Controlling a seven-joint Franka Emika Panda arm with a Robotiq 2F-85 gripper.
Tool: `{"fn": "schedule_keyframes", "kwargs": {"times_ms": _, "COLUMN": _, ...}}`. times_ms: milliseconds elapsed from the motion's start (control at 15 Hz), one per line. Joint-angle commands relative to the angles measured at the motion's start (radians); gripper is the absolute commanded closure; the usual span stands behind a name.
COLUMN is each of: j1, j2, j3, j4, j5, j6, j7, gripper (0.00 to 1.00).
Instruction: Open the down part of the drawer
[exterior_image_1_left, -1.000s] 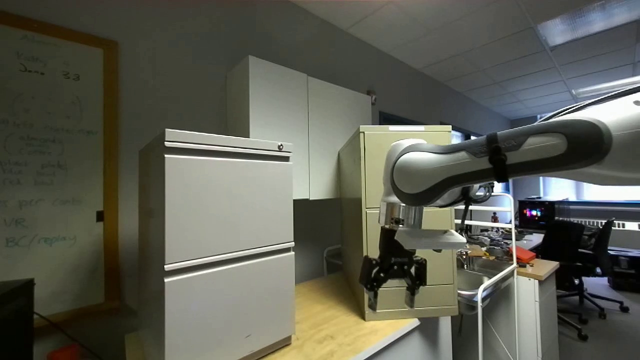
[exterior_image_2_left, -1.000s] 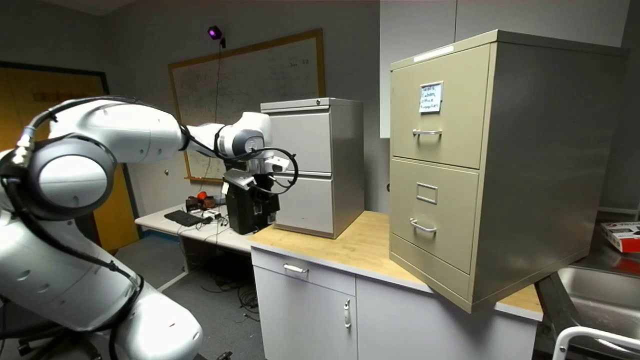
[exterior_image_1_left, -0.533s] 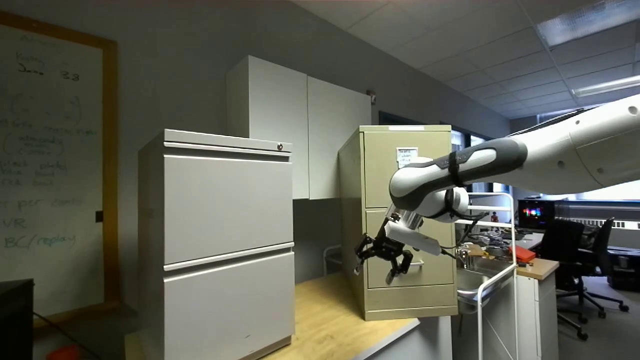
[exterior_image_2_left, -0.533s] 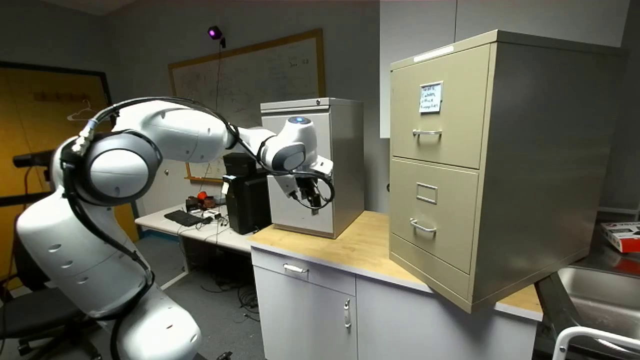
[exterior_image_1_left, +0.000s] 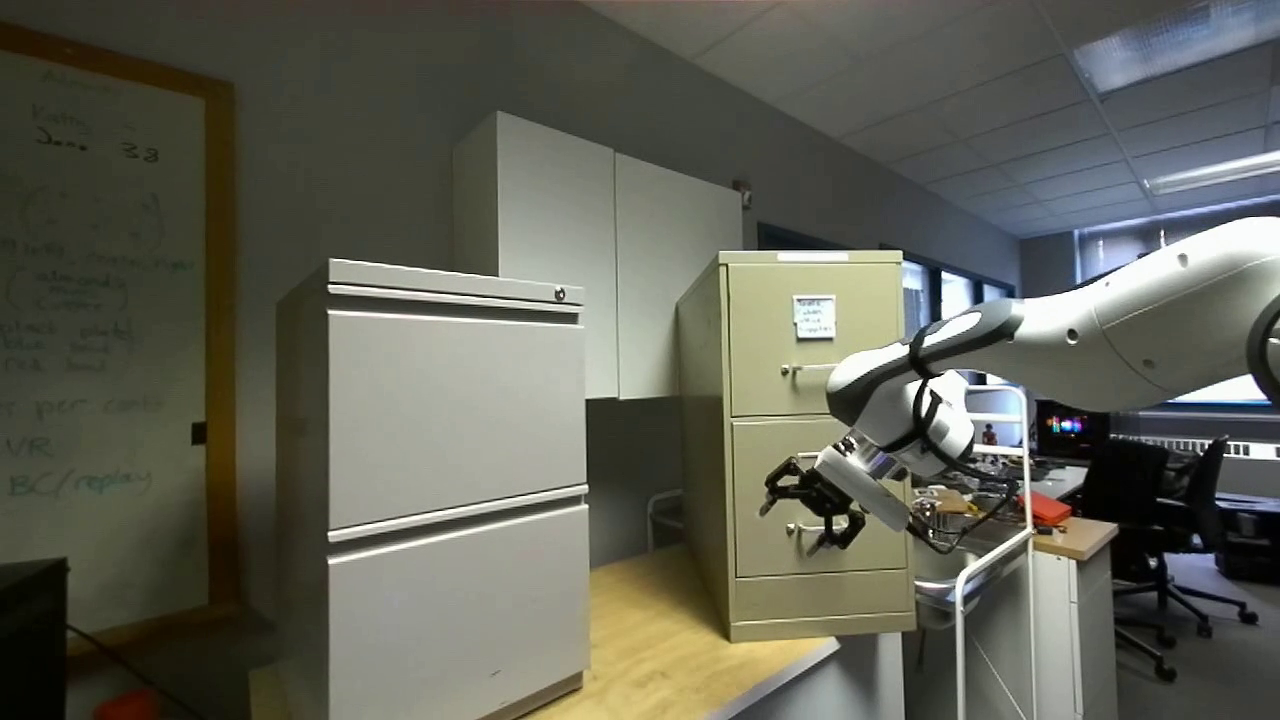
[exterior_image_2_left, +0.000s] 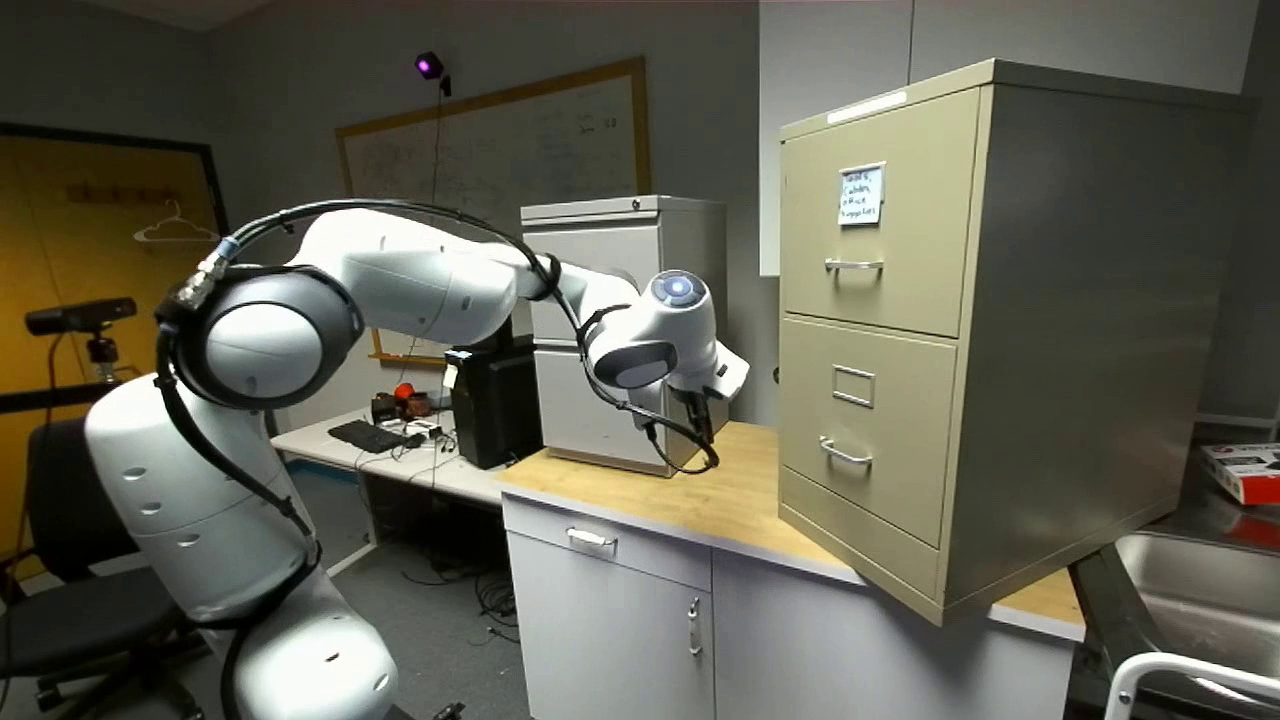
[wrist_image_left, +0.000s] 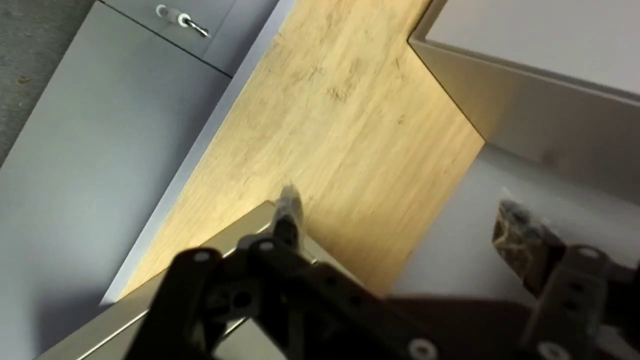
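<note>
In an exterior view, the white robot arm is at the left, and its far end is in front of the grey cabinet. Next is the pincer. The wrist view shows its fingers wide apart, with nothing held between them. Going right, the tan cabinet stands on the wooden worktop, with a bottom corner poking out past the edge. Its lower drawer, the one to open, is all the way closed. The pincer is near it but not touching.

The lower drawer looks like hard metal, so I think it will not bend or break. If it is full, it may be heavy and may stick a bit at the start. Its shiny bar handle looks smooth, so the fingers could slip on it. The best spot to grab is the middle of the bar, with a finger tucked behind it, then a slow, straight pull. A hard tug could make the whole tan cabinet slide or tip, since part of it hangs over.
</note>
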Motion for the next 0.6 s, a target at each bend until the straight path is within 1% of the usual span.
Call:
{"fn": "schedule_keyframes", "kwargs": {"times_ms": 0, "j1": -0.033, "j2": 0.002, "j3": -0.034, "j4": 0.001, "j5": 0.114, "j6": 0.039, "j7": -0.047, "gripper": 0.00}}
{"fn": "schedule_keyframes", "kwargs": {"times_ms": 400, "j1": -0.098, "j2": 0.076, "j3": -0.086, "j4": 0.029, "j5": 0.238, "j6": 0.031, "j7": -0.066, "gripper": 0.00}}
{"fn": "schedule_keyframes", "kwargs": {"times_ms": 467, "j1": -0.108, "j2": 0.092, "j3": -0.089, "j4": 0.032, "j5": 0.257, "j6": 0.039, "j7": -0.061, "gripper": 0.00}}
{"fn": "schedule_keyframes", "kwargs": {"times_ms": 533, "j1": -0.119, "j2": 0.110, "j3": -0.088, "j4": 0.035, "j5": 0.268, "j6": 0.058, "j7": -0.022, "gripper": 0.00}}
